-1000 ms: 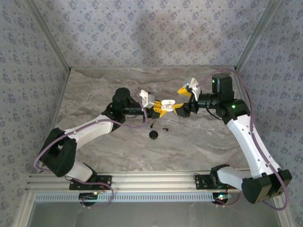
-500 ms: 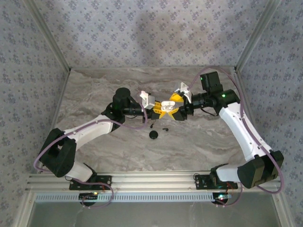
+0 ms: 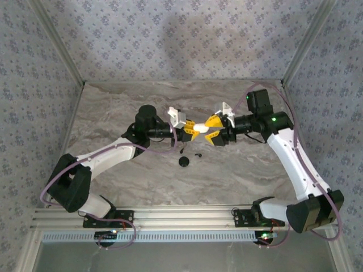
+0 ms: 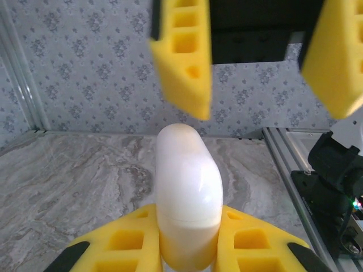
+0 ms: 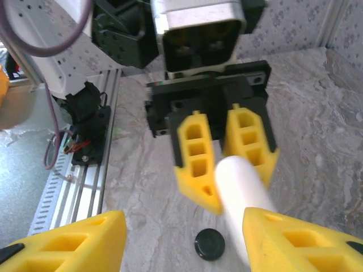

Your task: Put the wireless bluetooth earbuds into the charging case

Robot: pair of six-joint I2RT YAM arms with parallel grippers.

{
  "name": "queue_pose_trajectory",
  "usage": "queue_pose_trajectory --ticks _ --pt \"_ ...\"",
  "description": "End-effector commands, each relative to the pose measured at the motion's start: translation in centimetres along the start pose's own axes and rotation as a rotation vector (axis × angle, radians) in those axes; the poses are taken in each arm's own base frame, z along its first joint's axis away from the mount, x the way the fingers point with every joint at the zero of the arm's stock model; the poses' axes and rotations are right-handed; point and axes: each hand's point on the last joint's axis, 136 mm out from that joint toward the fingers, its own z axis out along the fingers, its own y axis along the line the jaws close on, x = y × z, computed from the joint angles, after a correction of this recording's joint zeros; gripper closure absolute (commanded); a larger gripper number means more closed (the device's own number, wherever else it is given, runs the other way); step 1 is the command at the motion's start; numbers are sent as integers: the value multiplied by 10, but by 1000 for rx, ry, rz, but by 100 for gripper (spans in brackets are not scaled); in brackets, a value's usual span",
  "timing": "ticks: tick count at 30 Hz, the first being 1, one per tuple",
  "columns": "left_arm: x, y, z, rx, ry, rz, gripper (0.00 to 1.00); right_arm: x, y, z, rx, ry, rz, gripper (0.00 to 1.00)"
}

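Observation:
The white charging case [image 3: 199, 127] is held above the table, pinched at one end by my shut left gripper [image 3: 190, 131]. In the left wrist view the case [image 4: 187, 187] stands up closed between the yellow fingers [image 4: 125, 243]. My right gripper [image 3: 211, 130] faces it from the right, jaws open on either side of the case's free end. In the right wrist view the case [image 5: 245, 187] lies close to the right finger [image 5: 300, 241], with a wide gap to the left one. Two tiny black earbuds [image 3: 182, 150] [image 3: 198, 154] lie on the marble table below.
A round black disc [image 3: 184, 161] [image 5: 209, 243] lies on the marble table [image 3: 113, 113] just in front of the earbuds. Patterned walls and metal frame posts enclose the table on three sides. An aluminium rail [image 3: 187, 214] runs along the near edge.
My right gripper has turned at the wrist and moved left around the case's free end, its jaws narrowing. The left arm and the case have stayed in place.

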Motion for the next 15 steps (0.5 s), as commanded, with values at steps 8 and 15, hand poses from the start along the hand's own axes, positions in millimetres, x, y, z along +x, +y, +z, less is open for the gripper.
queue_pose_trajectory --ticks 8,15 --pt "-11 44 9 -124 25 -265 81 15 -52 -18 325 -113 224 44" --pt "21 79 31 -211 121 -737 83 65 -105 -53 679 -126 756 43"
